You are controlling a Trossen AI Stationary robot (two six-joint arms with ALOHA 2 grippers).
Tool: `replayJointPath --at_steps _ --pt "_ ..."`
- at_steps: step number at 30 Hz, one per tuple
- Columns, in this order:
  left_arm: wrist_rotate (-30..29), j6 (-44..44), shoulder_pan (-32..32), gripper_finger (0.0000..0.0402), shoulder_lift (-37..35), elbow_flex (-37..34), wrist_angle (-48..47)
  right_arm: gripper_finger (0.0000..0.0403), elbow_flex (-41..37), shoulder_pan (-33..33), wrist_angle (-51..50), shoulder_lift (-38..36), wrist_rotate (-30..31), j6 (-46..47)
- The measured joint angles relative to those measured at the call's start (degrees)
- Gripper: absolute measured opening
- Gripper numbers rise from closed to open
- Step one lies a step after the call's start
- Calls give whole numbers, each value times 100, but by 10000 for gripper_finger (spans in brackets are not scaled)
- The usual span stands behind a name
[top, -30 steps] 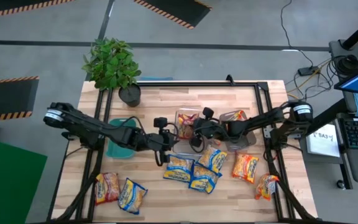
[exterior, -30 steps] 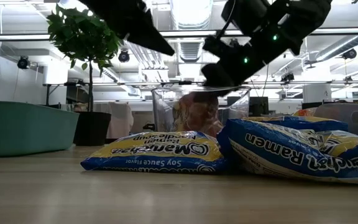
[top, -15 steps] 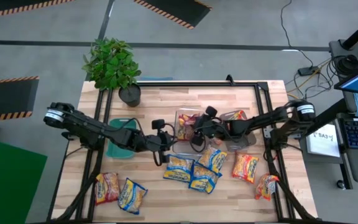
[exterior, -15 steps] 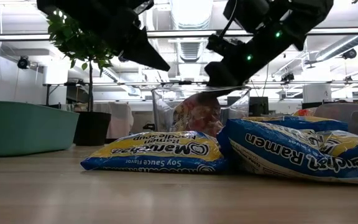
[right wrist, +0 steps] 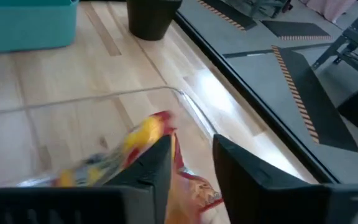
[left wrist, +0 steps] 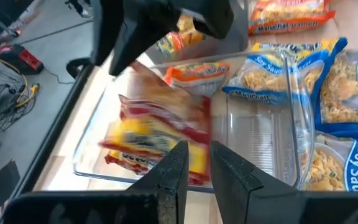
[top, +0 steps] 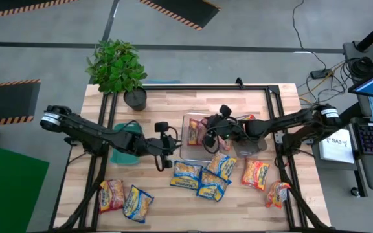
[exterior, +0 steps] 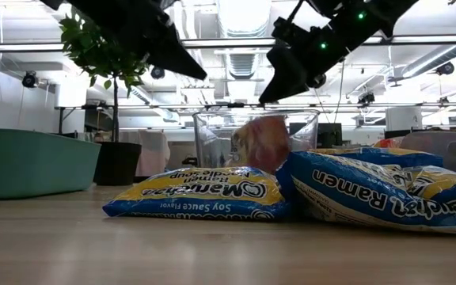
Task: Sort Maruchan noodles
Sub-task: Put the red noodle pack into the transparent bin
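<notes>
A maroon-edged Maruchan packet point(top: 195, 132) lies tilted inside the clear bin point(top: 185, 150); it shows blurred in the left wrist view point(left wrist: 154, 134) and the right wrist view point(right wrist: 138, 140). My right gripper point(top: 211, 132) hangs open just above it point(exterior: 279, 87), apart from it. My left gripper point(top: 170, 147) hovers shut beside the clear bin's left side, over the table. Three blue-edged packets point(top: 203, 176) lie flat together near the middle. An orange-red packet point(top: 256, 173) lies to their right. Another orange packet sits in the grey bin point(top: 248, 123).
A teal bin point(top: 123, 154) sits under my left arm. A potted plant point(top: 116, 68) stands at the far left. More packets lie at the near left point(top: 125, 199) and the near right point(top: 278, 193). Bare wood is between the bins and the far edge.
My right gripper has risen and let go of the maroon-edged packet, which has dropped and tipped over inside the clear bin. My left gripper has barely moved.
</notes>
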Motion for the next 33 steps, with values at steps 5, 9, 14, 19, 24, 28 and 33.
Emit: replayJointPath --at_steps 5,9,14,19,24,28,33 --pt "-21 24 0 47 -269 -48 -9 61 75 2 -38 279 -149 74" --pt "-24 -23 -4 47 -287 -54 -36 54 129 0 -62 329 -129 199" --pt "-26 -58 -28 47 -251 -72 -236 52 425 0 -638 220 -877 501" --pt "-4 -7 -28 47 -243 -102 -219 28 924 -35 -1366 401 -2066 1092" --pt "-6 151 -28 47 -251 -102 -243 10 1437 -26 -2143 904 -2278 1382" --pt "-12 425 -28 47 -371 -102 -259 9 1883 -62 -2853 1474 -2259 1608" --pt "-52 686 -28 47 -829 -102 -361 9 2432 -101 -3377 2057 -1990 1846"
